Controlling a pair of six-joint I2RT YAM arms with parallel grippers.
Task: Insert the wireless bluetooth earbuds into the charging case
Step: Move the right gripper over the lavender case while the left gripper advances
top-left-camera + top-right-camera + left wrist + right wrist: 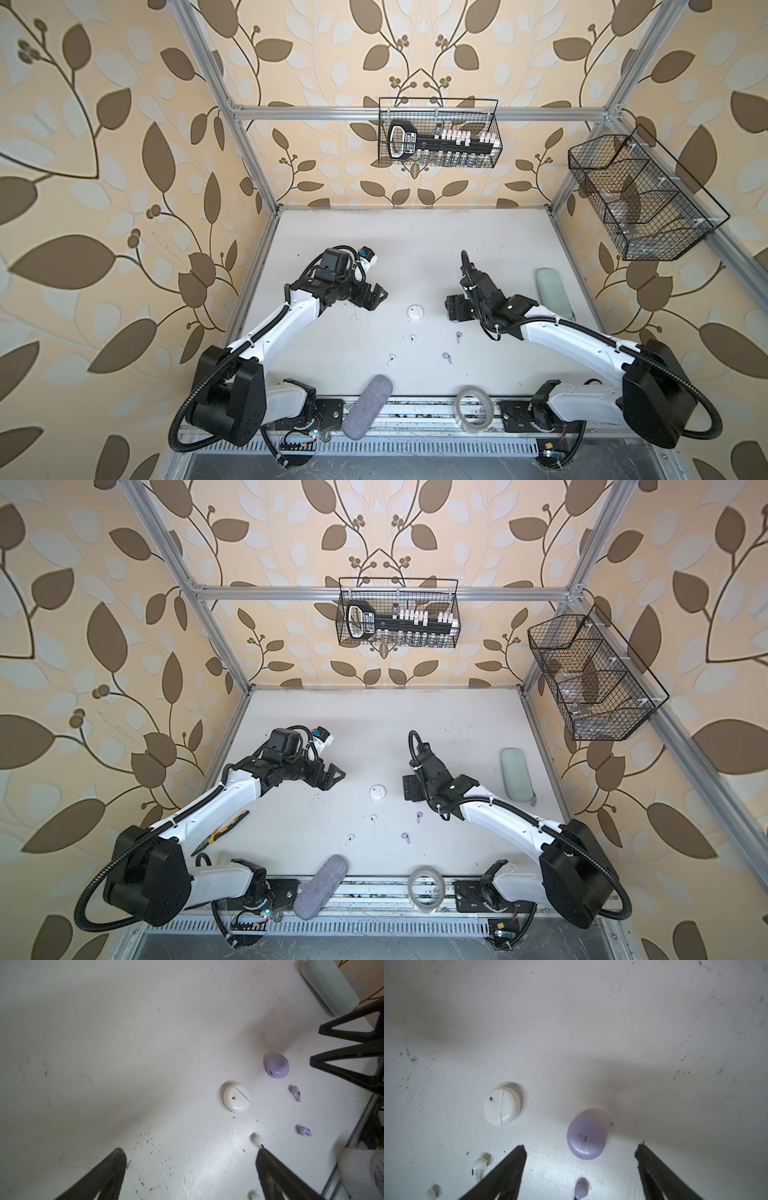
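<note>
White case [501,1106], lilac case [586,1136] closed; earbuds [413,340] loose on table [374,249].

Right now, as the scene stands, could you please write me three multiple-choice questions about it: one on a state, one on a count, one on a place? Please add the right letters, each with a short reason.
1. The round white plastic case is:
A. shut
B. open, lid raised
C. without its lid

2. How many small stemmed plastic earbuds lie loose on the white table?
A. two
B. three
C. four

3. The round lilac plastic case lies:
A. on top of the white case
B. on the table, in line with the gap between the open fingers of the right gripper
C. half off the table edge

Answers:
1 A: only a thin seam crosses its top.
2 C: two white and two lilac show in both top views.
3 B: the right wrist view shows one finger on each side of it, not touching.
</note>
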